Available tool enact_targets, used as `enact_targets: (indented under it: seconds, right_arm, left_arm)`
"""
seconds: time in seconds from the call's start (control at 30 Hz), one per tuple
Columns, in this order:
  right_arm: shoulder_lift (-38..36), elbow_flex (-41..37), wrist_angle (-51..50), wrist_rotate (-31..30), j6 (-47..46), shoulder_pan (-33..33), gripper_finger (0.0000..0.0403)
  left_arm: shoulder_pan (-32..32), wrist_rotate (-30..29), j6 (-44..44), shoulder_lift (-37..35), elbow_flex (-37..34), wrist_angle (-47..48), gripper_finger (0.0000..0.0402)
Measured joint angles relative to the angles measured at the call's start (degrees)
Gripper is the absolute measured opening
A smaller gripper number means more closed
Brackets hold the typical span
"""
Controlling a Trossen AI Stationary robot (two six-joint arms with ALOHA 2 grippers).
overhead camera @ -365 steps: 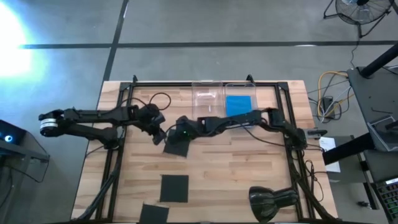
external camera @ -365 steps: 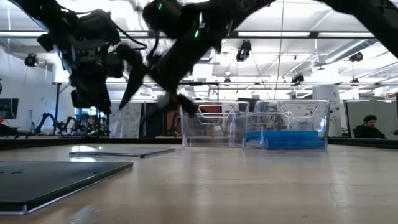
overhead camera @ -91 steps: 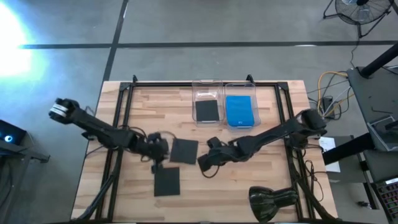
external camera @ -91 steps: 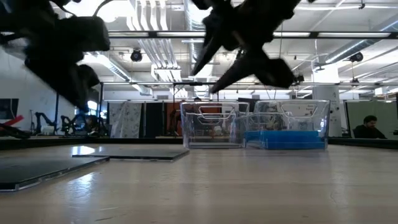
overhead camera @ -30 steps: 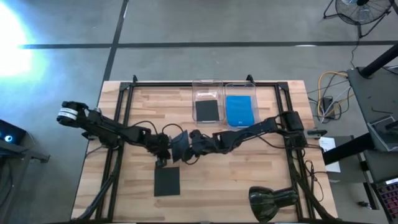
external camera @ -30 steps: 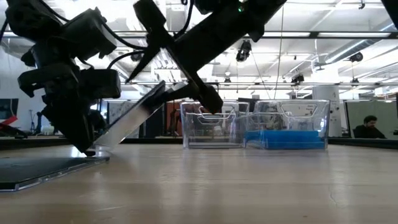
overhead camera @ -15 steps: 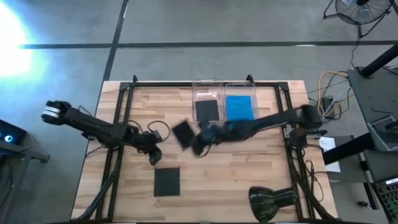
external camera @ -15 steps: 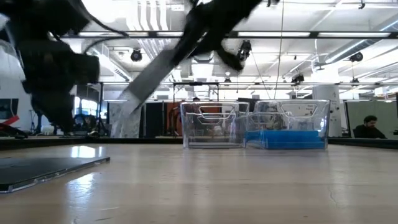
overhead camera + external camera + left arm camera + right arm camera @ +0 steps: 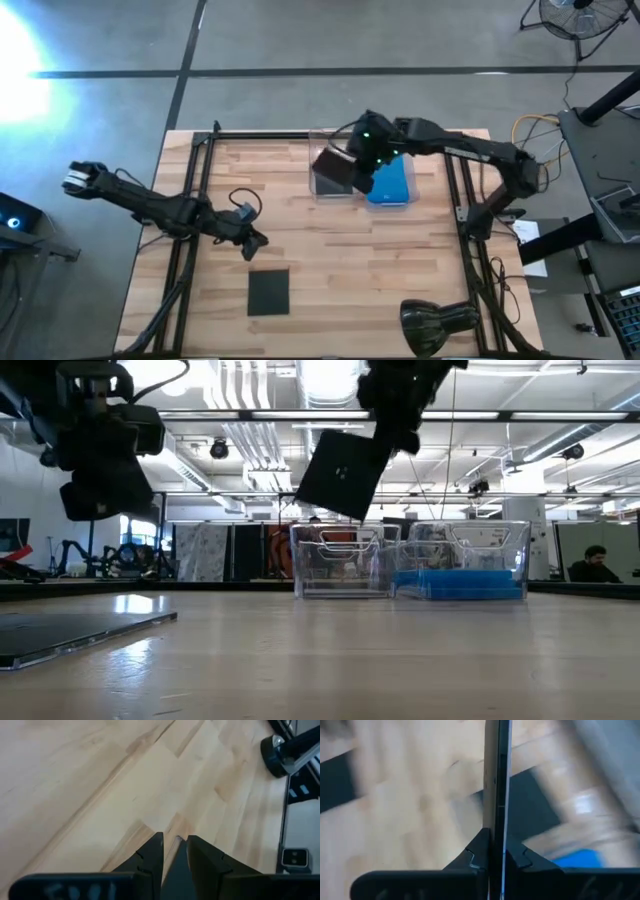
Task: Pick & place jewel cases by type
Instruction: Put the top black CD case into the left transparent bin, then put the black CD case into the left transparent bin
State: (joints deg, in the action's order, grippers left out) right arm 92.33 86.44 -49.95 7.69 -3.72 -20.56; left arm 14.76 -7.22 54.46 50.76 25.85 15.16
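Note:
My right gripper (image 9: 360, 160) is shut on a black jewel case (image 9: 330, 162) and holds it in the air over the left clear bin (image 9: 340, 565). One black case (image 9: 333, 183) lies in that bin. The right bin (image 9: 465, 550) holds blue cases (image 9: 392, 180). Another black case (image 9: 268, 291) lies flat on the table toward the near edge. My left gripper (image 9: 252, 241) hovers over bare wood left of centre, its fingers (image 9: 155, 850) a narrow gap apart with nothing between them. My right gripper pinches the black case between its two fingers at the case's upper edge (image 9: 378, 442), coming from above. In the right wrist view the case shows edge-on between the fingertips (image 9: 496, 827). It hangs tilted below the fingers, clear of the bin and the table.
A black metal frame (image 9: 200, 180) runs around the wooden table (image 9: 400, 260). A dark rounded object (image 9: 440, 322) sits at the near right edge. A person (image 9: 590, 565) sits far off in the room behind.
My right gripper has carried the black case up from the table's middle toward the far edge, to above the bins. The case stood tilted with its low edge on the table by my left gripper; it now hangs clear. My left gripper has risen.

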Motion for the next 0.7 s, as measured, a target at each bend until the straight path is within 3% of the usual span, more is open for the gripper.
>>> enact_targets:
  seconds: [0.07,0.13,0.27,0.4,0.5,0.63,0.7]
  right_arm:
    - [2.68,1.09,-1.69,6.67,0.98,-1.92,0.0013]
    - [5.46,2.83,-4.48,9.17,1.29,-3.45,0.0013]
    - [10.86,7.15,-8.24,7.07,2.79,-4.53,0.0028]
    - [15.27,12.05,-8.63,4.96,4.01,-4.40,0.0077]
    - [17.89,15.94,-9.24,-3.86,4.31,-4.47,0.0125]
    - [19.67,21.92,-13.03,-28.25,1.02,-3.75,0.0175]
    - [18.80,24.08,-11.90,-34.97,1.56,-2.96,0.0188]
  left_arm:
    - [0.02,0.02,0.94,1.06,0.00,-0.76,0.0067]
    - [0.07,0.02,1.78,2.08,0.00,-1.13,0.0067]
    - [0.09,0.02,2.87,3.56,0.02,-1.62,0.0067]
    - [0.52,0.04,3.56,3.92,0.02,-1.81,0.0067]
    - [0.99,0.02,4.18,3.88,0.02,-1.85,0.0067]
    - [2.34,0.02,5.09,3.81,0.02,-2.01,0.0067]
    - [3.36,0.02,5.33,3.81,0.02,-2.01,0.0067]
